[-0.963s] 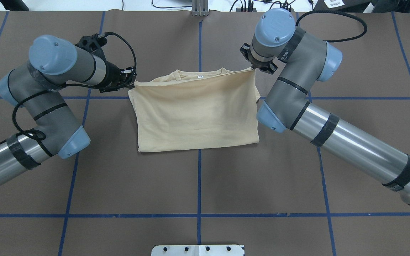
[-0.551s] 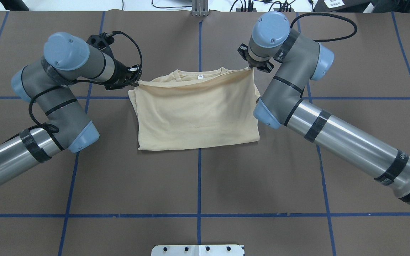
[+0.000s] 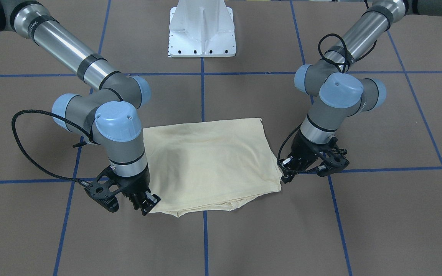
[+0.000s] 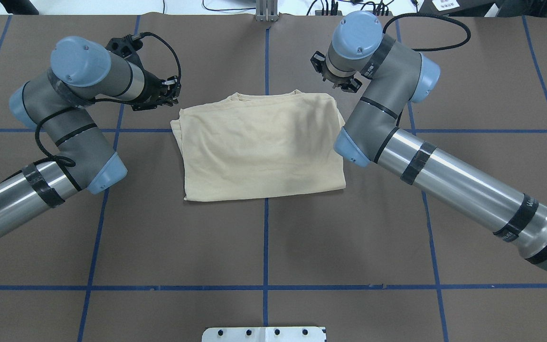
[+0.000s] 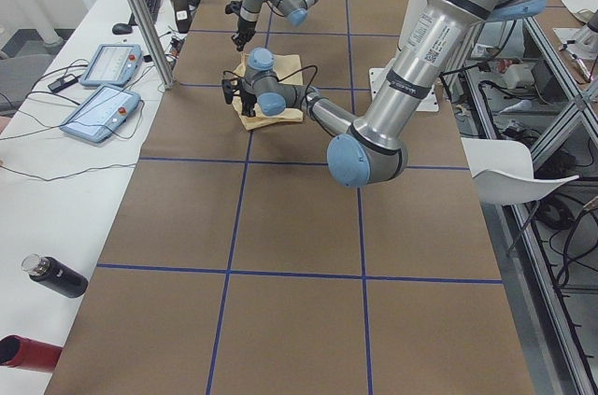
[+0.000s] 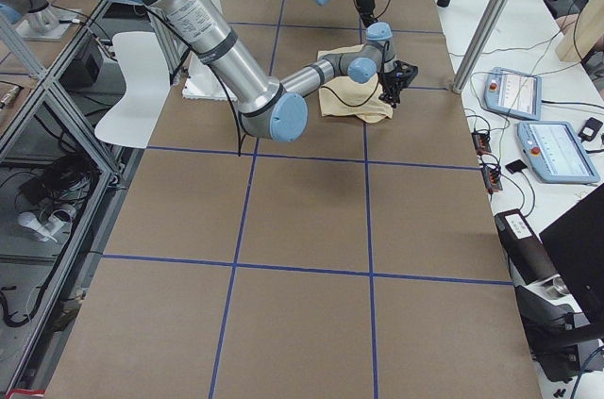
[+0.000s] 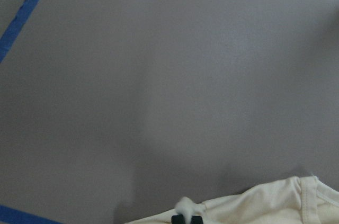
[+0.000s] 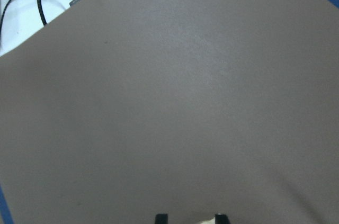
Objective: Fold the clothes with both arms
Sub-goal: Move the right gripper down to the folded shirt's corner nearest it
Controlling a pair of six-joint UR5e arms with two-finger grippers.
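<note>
Dropped a moment ago, the pale cream-yellow T-shirt [image 4: 261, 142] lies folded on the brown table [image 4: 264, 247], with the black two-finger left gripper [image 3: 287, 171] and right gripper [image 3: 144, 202] parted, empty, beside its corners, where a retreating fingertip could snag it.

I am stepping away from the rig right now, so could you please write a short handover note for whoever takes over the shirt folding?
Left gripper: beside the far left corner of the T-shirt, holding nothing; open or shut unclear.
Right gripper: fingers apart, off the far right corner, empty.
T-shirt: flat on the table, folded into a rough rectangle, collar peeking out at the far edge.
Done: the top layer is laid over, reaching the collar.
Left: probably another fold, or tidying the uneven left edge; regrasp first.
</note>
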